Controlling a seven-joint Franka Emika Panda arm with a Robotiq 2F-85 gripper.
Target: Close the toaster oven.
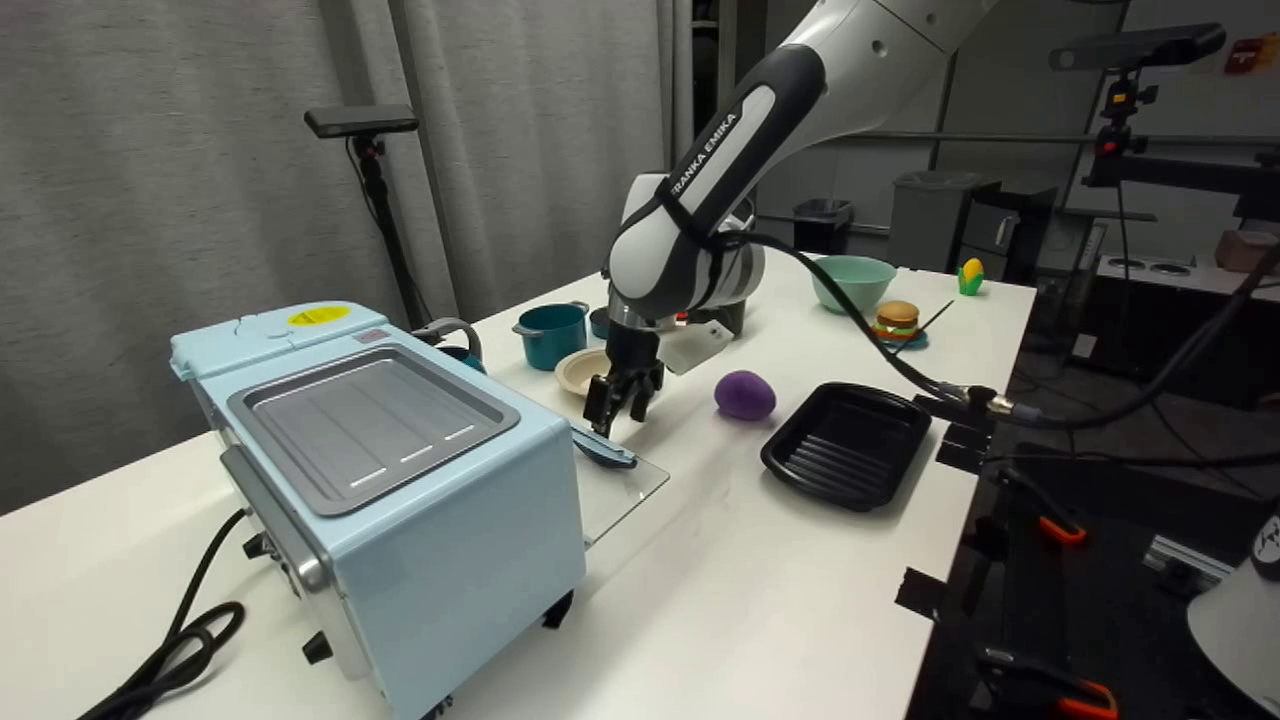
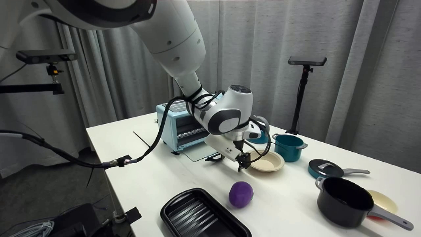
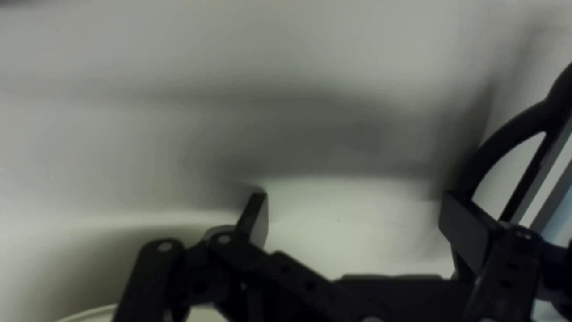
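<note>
The pale blue toaster oven (image 1: 470, 560) stands on the white table, and it also shows in an exterior view (image 2: 168, 130) behind the arm. Its glass door (image 1: 625, 495) is open, folded down low over the table. The dark door handle (image 1: 605, 452) is at the door's outer edge, and it shows at the right in the wrist view (image 3: 509, 129). My gripper (image 1: 622, 402) is low over the table just beyond the handle. In the wrist view the gripper (image 3: 355, 201) is open with nothing between its fingers. One finger overlaps the handle; I cannot tell whether they touch.
A beige bowl (image 2: 264, 163) is right beside the gripper, with a teal pot (image 2: 289, 148) behind it. A purple toy eggplant (image 1: 745, 395) and a black ribbed tray (image 1: 848, 445) lie nearby. A dark saucepan (image 2: 343, 202) and a lidded pan (image 2: 325, 168) stand farther along.
</note>
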